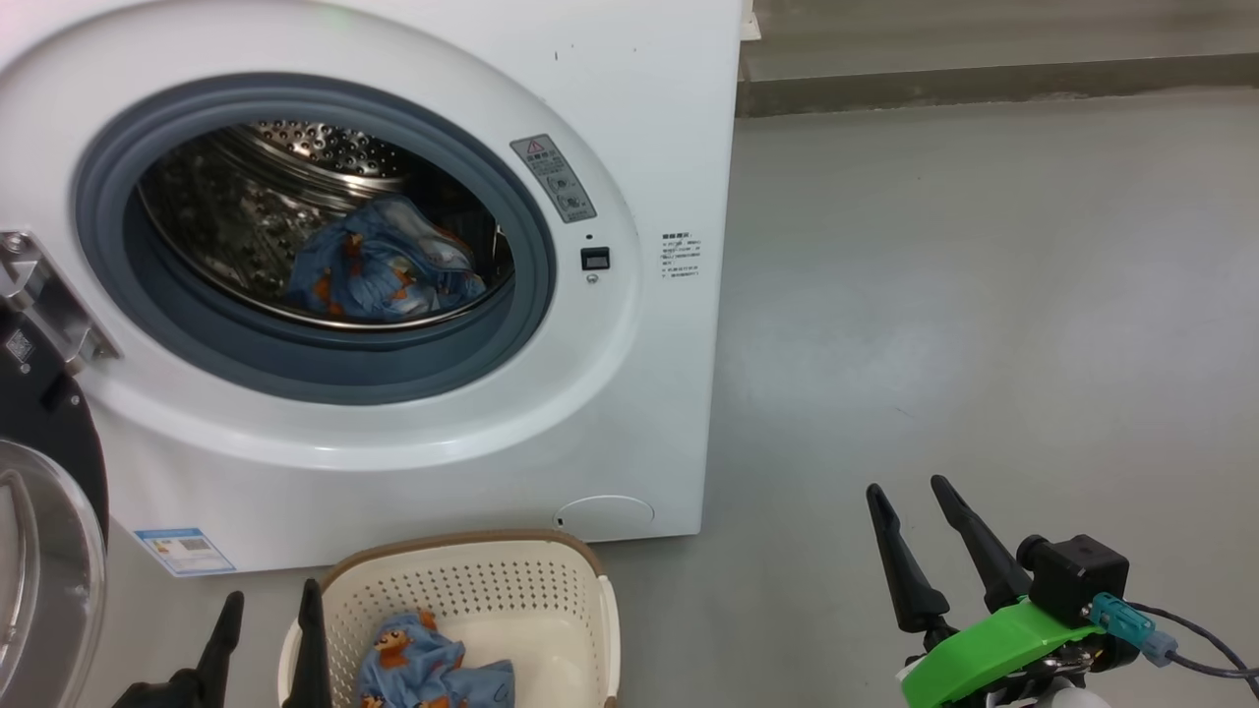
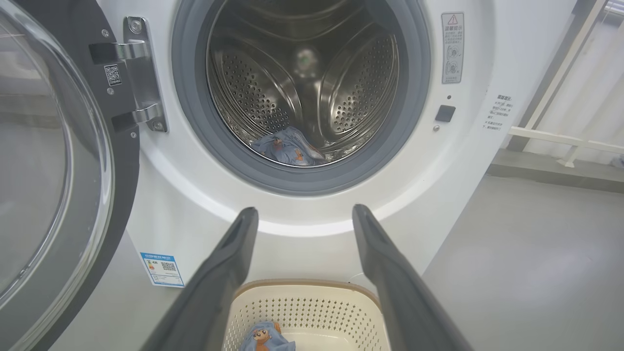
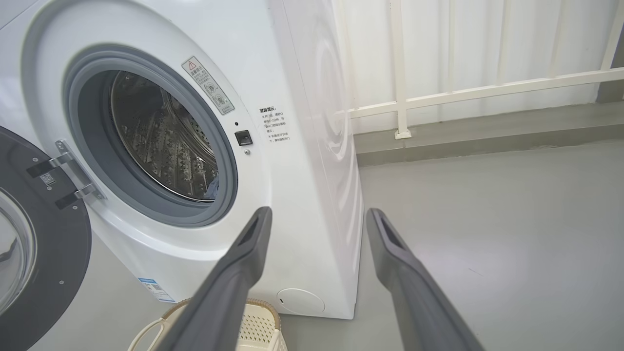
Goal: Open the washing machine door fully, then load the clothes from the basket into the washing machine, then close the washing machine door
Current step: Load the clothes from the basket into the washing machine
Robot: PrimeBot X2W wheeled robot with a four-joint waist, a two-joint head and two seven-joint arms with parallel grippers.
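Observation:
The white washing machine (image 1: pixel 629 118) stands with its black-rimmed glass door (image 1: pixel 44 551) swung wide open to the left; in the left wrist view the door (image 2: pixel 53 161) hangs on its hinge. One piece of the blue bear-print clothes (image 1: pixel 384 265) lies in the steel drum (image 2: pixel 302 78). Another piece (image 1: pixel 433 669) lies in the cream basket (image 1: pixel 472 580) on the floor before the machine. My left gripper (image 1: pixel 270 615) is open and empty, just above the basket's left rim. My right gripper (image 1: pixel 910 497) is open and empty over bare floor to the right.
Grey floor (image 1: pixel 984 295) stretches to the machine's right, ending at a low step along the back (image 1: pixel 984 84). A white railing (image 3: pixel 487 90) and pale wall stand beyond it. A blue label (image 1: pixel 185 551) marks the machine's lower left front.

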